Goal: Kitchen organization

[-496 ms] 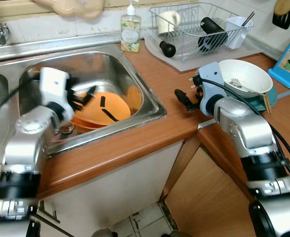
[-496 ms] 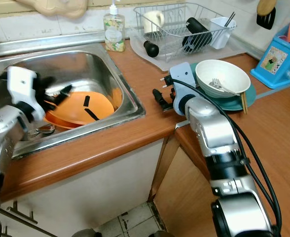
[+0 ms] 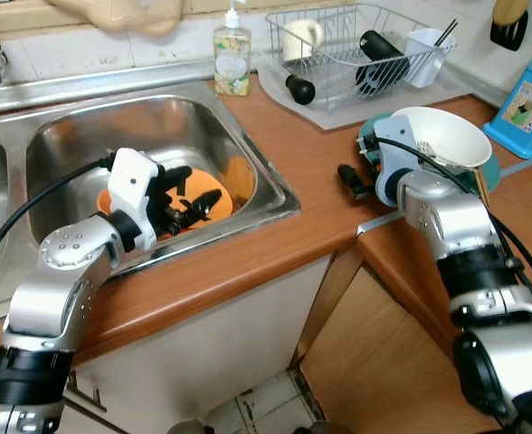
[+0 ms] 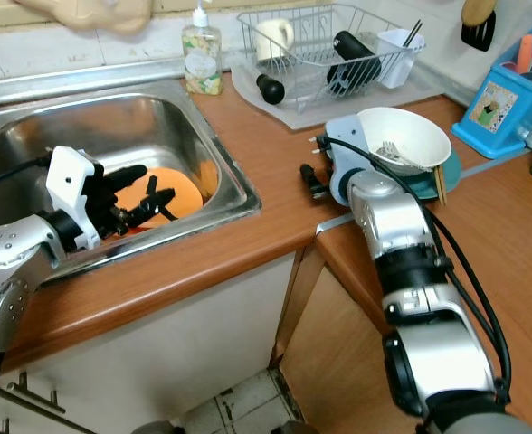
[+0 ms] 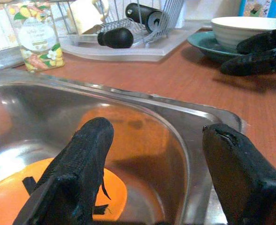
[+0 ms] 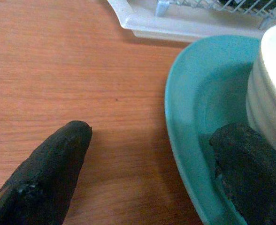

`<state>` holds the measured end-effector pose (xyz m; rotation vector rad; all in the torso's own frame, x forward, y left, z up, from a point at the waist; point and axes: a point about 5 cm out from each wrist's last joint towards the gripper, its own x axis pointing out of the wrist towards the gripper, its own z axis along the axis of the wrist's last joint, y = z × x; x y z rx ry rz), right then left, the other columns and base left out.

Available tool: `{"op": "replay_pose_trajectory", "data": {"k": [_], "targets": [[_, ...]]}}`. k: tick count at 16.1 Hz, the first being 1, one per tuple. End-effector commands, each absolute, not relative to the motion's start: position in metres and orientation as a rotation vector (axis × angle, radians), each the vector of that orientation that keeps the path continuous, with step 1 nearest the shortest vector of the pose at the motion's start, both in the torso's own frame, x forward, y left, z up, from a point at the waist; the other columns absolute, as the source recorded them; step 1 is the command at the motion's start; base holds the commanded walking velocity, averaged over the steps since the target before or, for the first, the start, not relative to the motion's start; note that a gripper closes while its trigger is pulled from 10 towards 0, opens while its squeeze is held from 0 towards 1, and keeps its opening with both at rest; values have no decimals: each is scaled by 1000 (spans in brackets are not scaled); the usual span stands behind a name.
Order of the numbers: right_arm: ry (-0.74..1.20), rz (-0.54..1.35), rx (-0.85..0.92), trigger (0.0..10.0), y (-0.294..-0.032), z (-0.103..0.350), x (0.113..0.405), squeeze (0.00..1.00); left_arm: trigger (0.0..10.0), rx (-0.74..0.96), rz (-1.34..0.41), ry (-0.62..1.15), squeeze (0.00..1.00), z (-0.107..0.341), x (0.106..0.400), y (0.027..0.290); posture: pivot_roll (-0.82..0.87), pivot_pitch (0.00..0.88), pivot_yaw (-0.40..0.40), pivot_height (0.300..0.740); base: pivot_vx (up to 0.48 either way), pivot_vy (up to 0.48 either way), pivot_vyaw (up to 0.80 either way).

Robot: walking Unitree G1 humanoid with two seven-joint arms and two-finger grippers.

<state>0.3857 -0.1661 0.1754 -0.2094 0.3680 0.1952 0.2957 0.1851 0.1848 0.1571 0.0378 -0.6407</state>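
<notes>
An orange plate (image 4: 183, 192) with black marks lies in the steel sink (image 3: 275, 185). My left gripper (image 3: 196, 201) hangs over the sink, well above the plate (image 5: 11, 204), open and holding nothing, with its fingers (image 5: 88, 145) pointing toward the sink's right wall. On the counter to the right, a white bowl (image 3: 442, 140) with a fork in it sits on a teal plate (image 6: 199, 117). My right gripper (image 3: 349, 177) is open at that plate's left rim, one finger (image 6: 58, 159) on the bare counter and the other over the plate.
A dish rack (image 3: 356, 45) with a mug, a black bottle and a white cutlery cup stands at the back on a tray. A soap bottle (image 3: 232, 59) stands behind the sink. A blue box (image 3: 528, 104) is at the far right. Chopsticks (image 3: 480, 185) lie against the teal plate.
My left gripper has shifted a little to the right, over the orange plate. The right gripper has edged closer to the teal plate. The camera shifted slightly.
</notes>
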Motion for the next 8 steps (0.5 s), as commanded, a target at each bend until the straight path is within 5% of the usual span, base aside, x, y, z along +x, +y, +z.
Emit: {"op": "replay_pose_trajectory", "data": {"k": [1, 8], "targets": [[369, 176, -201, 10000, -174, 179, 390, 0, 10000, 161, -680, 47, 0, 186, 290, 182, -122, 0, -39, 740, 0, 0, 0], [469, 262, -58, 10000, -172, 170, 394, 0, 10000, 129, -834, 112, 0, 180, 271, 170, -123, 0, -43, 740, 0, 0, 0]]}}
